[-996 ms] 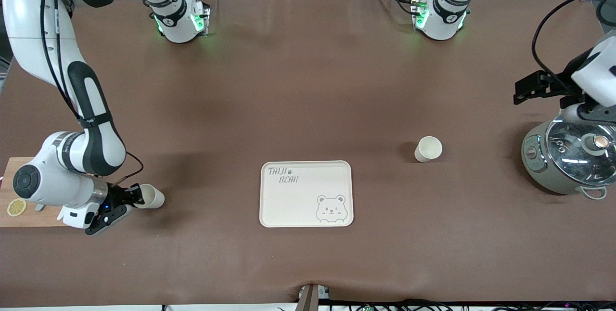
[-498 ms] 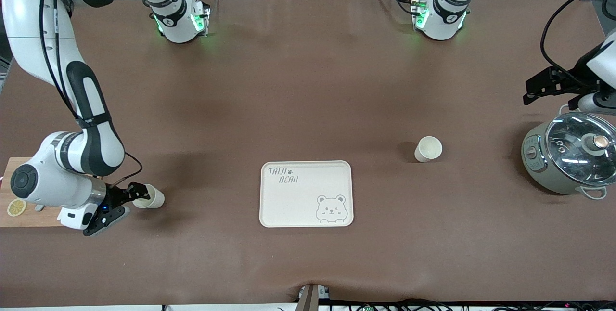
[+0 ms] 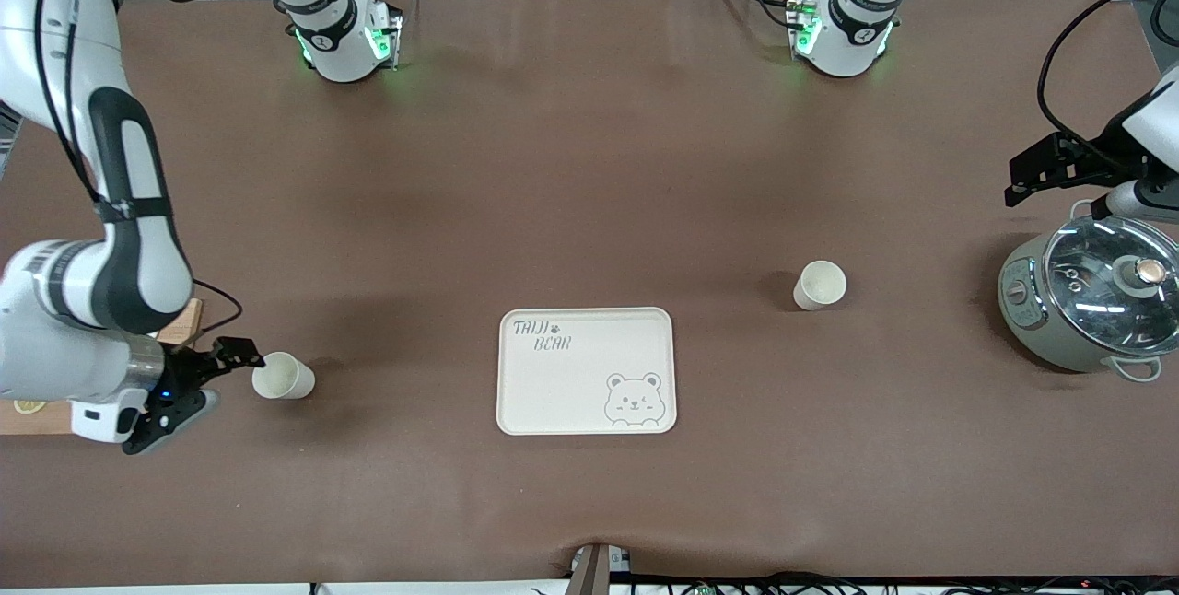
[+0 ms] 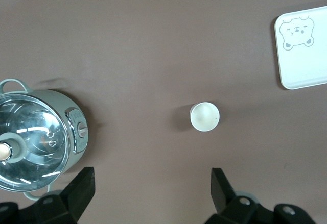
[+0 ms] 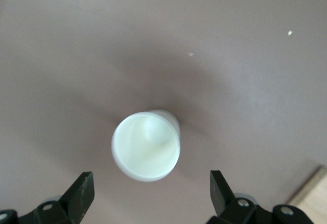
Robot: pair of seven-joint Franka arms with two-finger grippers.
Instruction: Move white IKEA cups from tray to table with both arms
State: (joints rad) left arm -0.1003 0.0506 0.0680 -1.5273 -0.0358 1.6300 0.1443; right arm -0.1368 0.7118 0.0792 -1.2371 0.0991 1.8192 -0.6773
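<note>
The right gripper [image 3: 189, 383] is seen low at the right arm's end of the table [image 3: 589, 162], its jaws spread wide and holding nothing. Just beside its fingertips, toward the tray, one cup [image 3: 283, 376] stands upright on the table, apart from the fingers; in the right wrist view the same cup [image 5: 146, 151] sits between and ahead of the two fingers [image 5: 82, 193], rim up. A corner of a wooden board [image 3: 184, 319] is partly hidden under that arm. Further out, the tray [image 3: 587, 370] lies bare in the middle, with no cup on it. The second cup [image 3: 819, 285] stands upright on the table between the tray and a lidded pot [image 3: 1091, 300]. The left gripper [image 3: 1050, 167] is held above the table beside the pot, jaws wide and empty, well apart from that cup. Both cups appear placed, so retreat seems to be what remains.
</note>
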